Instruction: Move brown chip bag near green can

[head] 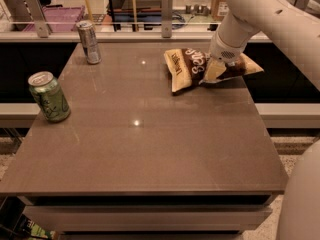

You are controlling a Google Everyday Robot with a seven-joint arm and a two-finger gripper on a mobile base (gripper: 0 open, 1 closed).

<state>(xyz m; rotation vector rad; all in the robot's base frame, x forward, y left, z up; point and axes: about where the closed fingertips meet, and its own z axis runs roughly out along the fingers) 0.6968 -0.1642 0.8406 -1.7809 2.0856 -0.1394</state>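
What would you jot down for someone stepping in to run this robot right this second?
Gripper: down on the brown chip bag, at the far right of the table.
Green can: upright by the left edge, far from the bag.
Done: gripper is at the bag; bag not yet near the can.
Left: carry the bag across and set it beside the green can.

Brown chip bag (186, 66) far right, hand (212, 72) on it; green can (49, 97) left edge.

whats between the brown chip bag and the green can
Only bare table, in the camera view, from the brown chip bag, where the gripper sits, to the green can.
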